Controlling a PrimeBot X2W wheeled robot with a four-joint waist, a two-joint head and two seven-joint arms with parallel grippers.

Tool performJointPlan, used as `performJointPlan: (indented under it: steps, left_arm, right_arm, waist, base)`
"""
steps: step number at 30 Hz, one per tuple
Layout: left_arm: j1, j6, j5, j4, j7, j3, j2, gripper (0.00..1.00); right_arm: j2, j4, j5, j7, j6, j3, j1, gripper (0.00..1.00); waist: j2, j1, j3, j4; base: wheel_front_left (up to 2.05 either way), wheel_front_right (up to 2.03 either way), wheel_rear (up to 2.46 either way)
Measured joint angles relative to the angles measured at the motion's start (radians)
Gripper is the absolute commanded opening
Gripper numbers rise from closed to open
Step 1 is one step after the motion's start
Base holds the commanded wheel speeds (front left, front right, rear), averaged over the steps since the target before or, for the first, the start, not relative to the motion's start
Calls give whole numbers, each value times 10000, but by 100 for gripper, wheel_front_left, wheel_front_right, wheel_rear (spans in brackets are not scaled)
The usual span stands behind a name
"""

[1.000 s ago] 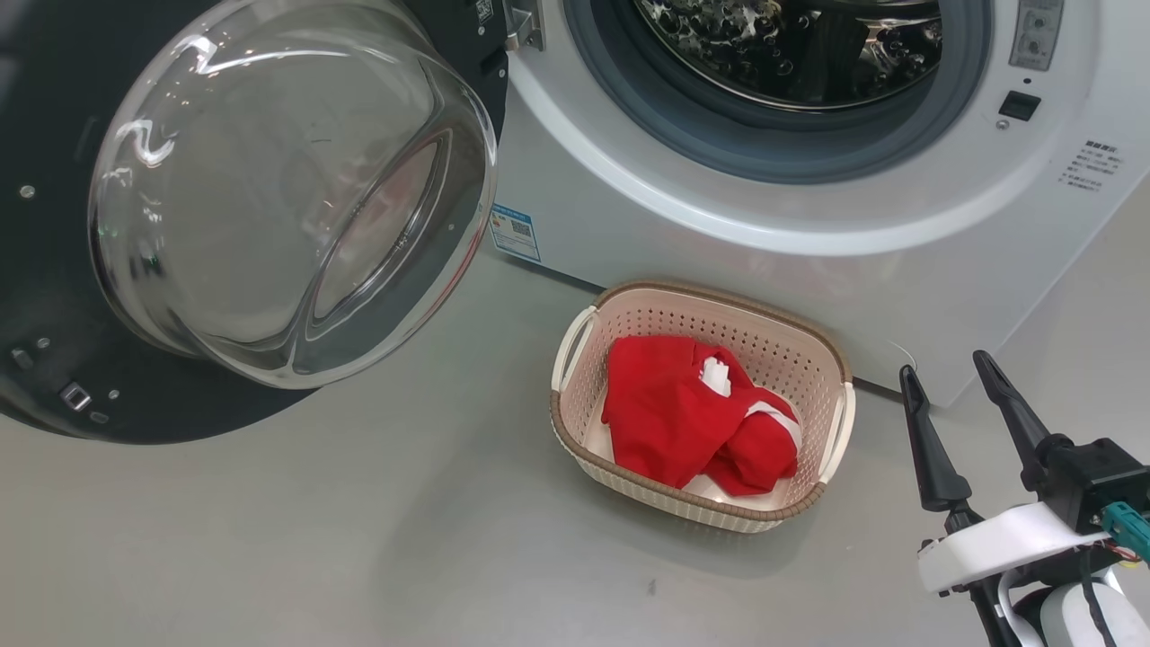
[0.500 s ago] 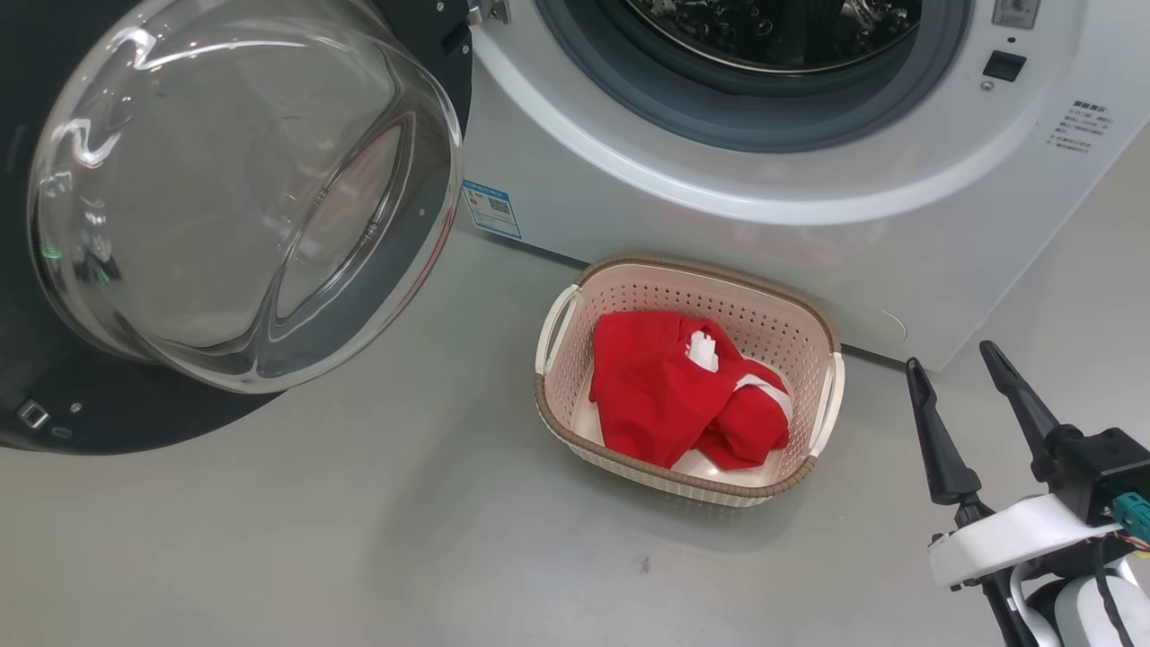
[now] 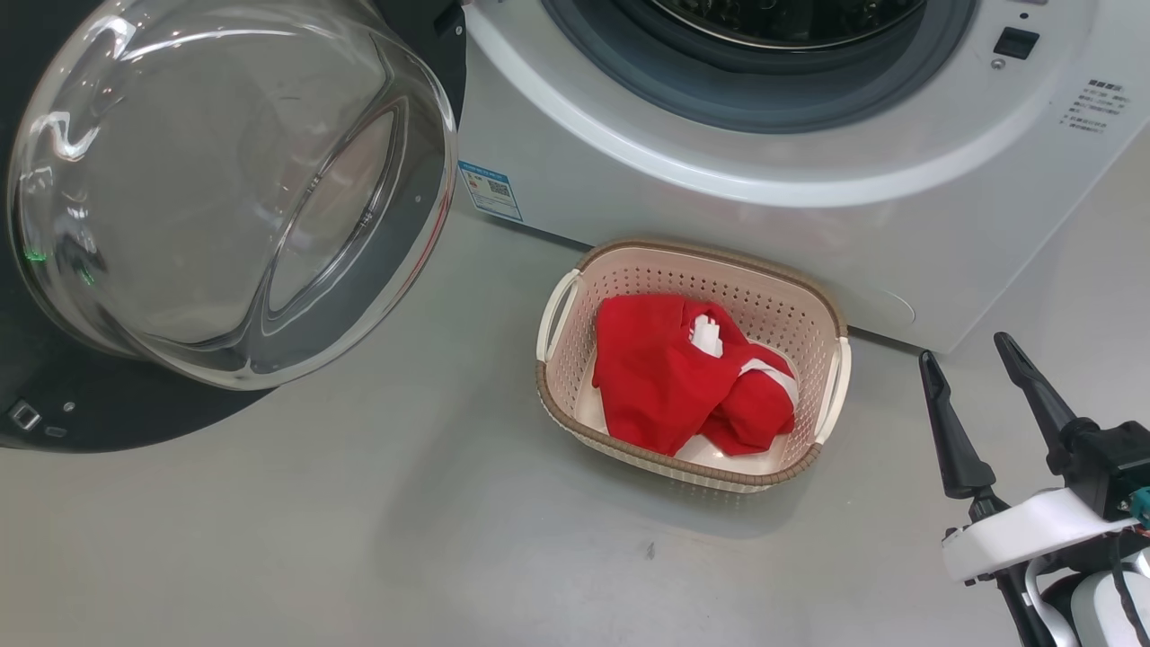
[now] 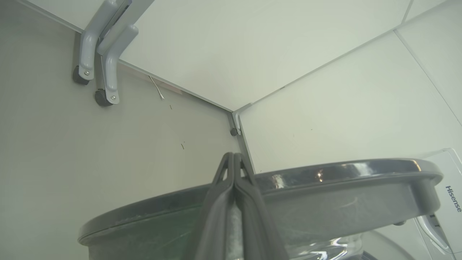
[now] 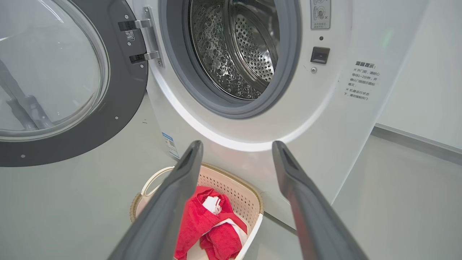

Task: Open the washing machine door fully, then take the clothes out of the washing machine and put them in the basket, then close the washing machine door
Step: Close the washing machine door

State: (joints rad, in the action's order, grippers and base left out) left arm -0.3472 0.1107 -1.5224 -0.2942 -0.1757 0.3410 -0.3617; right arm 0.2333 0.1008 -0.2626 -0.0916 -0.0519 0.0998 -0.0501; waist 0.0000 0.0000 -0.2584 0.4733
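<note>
Before the washing machine (image 3: pixel 719 216), basket (image 3: pixel 774 310) with long axis along its front

Grey floor (image 3: pixel 359 539), smooth w/ a few small dark specks. The basket (image 3: pixel 710 255) sits on it just in front of the washing machine (image 3: pixel 719 225); the machine stands on the floor too.

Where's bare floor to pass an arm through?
Bare grey floor between the round black glass-windowed door and the cream perforated basket, and in front of both. Tight where the basket nears the white washing machine.
</note>
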Motion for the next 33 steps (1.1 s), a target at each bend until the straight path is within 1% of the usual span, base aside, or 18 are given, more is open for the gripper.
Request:
performJointPlan:
  steps: [6, 9, 15, 20, 22, 30, 33]
  left_arm:
    - [-24, -36, -261, -84, -481, -17, -77, 0]
    - [-22, -217, -330, -161, -736, -35, -144, 0]
    - [-5, -493, -811, -236, -1246, 2, -165, 0]
    - [60, -784, -988, -263, -1624, 42, -151, 0]
    - [103, -928, -1231, -261, -1745, 90, -136, 0]
    - [452, -1526, -1678, -132, -2681, -115, -71, 0]
    - [528, -1697, -2000, -63, -3012, -190, 42, 0]
  right_arm:
    - [40, 10, -10, 42, -29, -27, 0, 100]
    - [54, 12, -12, 73, -29, -44, 0, 100]
    - [107, 23, -12, 128, -29, -46, -1, 100]
    - [125, 46, -13, 159, -29, -44, -2, 100]
    - [125, 48, -23, 159, -29, -42, -2, 100]
    - [125, 46, -88, 174, -29, -27, -10, 100]
    - [123, 48, -88, 217, -29, -6, -10, 100]
  waist:
    - [0, 0, -42, 34]
    - [0, 0, -50, 59]
    - [0, 0, -50, 137]
    - [0, 0, -41, 210]
    - [0, 0, -36, 234]
    - [0, 0, 26, 348]
    - [0, 0, 49, 401]
  base:
    - [0, 0, 0]
    - [0, 0, 0]
    - [0, 0, 0]
    - [0, 0, 0]
    - [0, 0, 0]
    - [0, 0, 0]
    - [0, 0, 0]
